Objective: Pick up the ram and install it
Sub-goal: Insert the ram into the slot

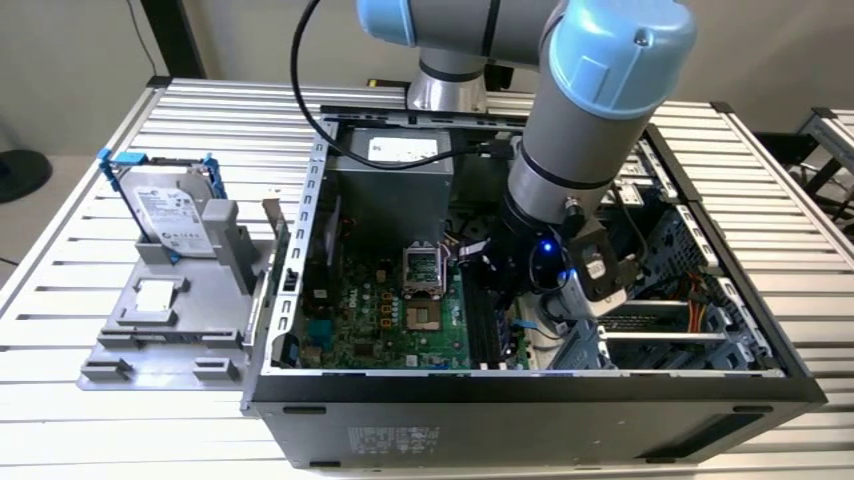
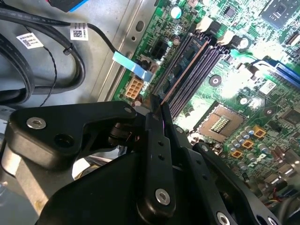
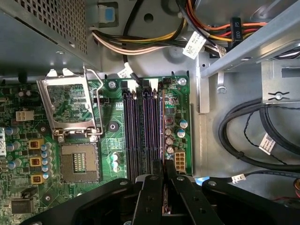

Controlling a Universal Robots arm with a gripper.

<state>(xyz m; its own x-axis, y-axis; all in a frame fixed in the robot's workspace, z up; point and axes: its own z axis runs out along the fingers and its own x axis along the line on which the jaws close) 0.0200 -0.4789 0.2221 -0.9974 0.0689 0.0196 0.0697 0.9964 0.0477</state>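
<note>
— Gripper state?

— Narrow: the black fingers are pinched on the ram, seen edge-on as a thin coppery-dark strip running from between them out over the memory slots in both wrist views.

— Where does the ram sit against those slots?

— Right over them, lined up along their length, at the slot nearest the board's edge. Whether its edge is already touching the slot I cannot tell. In the exterior view the gripper is down inside the open computer case, which lies on the slatted metal surface.

— What crowds it?

— Just beside the slots, on the side away from the board's edge, sits the processor socket with its metal frame flipped up. On the other side a small tan-orange connector stands near the fingers, and past the board's edge thick black cables loop over the case floor. Beyond the far ends of the slots, a bundle of yellow, orange and black wires crosses. A blue tab lies close by the fingers too.

— Anything outside the case?

— Well apart from the gripper, a hard drive in a blue frame stands upright on a grey holder.
</note>
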